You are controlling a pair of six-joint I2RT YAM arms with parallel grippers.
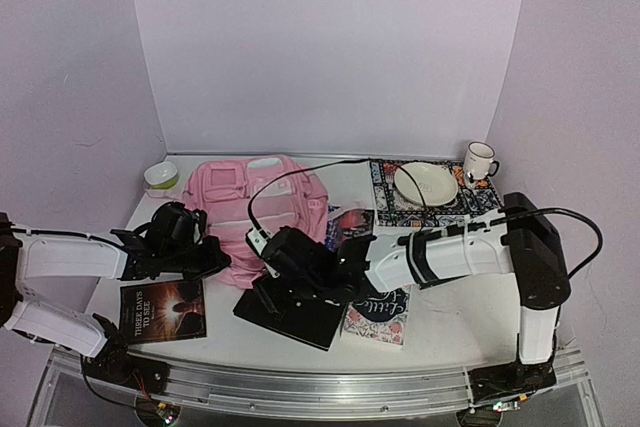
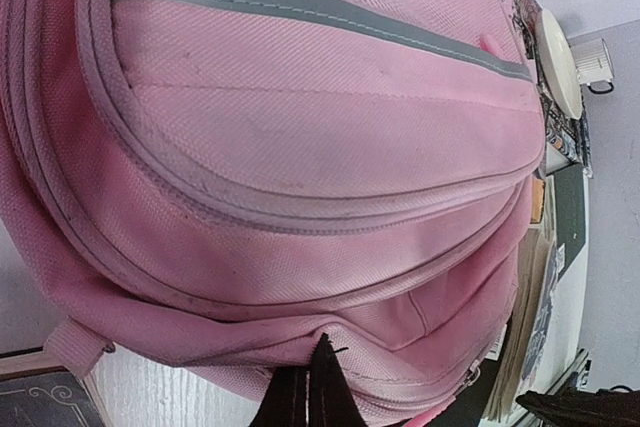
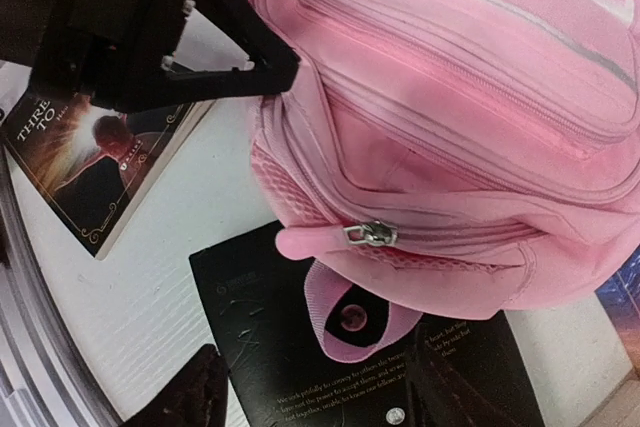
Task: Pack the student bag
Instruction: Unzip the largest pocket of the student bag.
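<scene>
The student bag [image 1: 262, 209] is a large pink backpack lying flat mid-table; it fills the left wrist view [image 2: 320, 147]. My left gripper [image 2: 310, 387] is shut, its fingertips pinching a fold of the bag's near-left edge; it also shows in the top view [image 1: 212, 255] and in the right wrist view [image 3: 255, 72]. My right gripper [image 3: 320, 397] is open and empty, hovering over a black book [image 3: 260, 337] at the bag's near end. Just beyond its fingers are the bag's metal zipper pull [image 3: 370, 234] and a pink strap loop [image 3: 345, 332].
The "Three Days to See" book [image 1: 163, 312] lies front left. The black book [image 1: 295, 319] and a "Little" book [image 1: 380, 315] lie front centre. Another book [image 1: 352, 219] sits beside the bag. A plate [image 1: 425, 184] on a patterned mat, a mug [image 1: 480, 160] and a small green bowl [image 1: 161, 178] stand at the back.
</scene>
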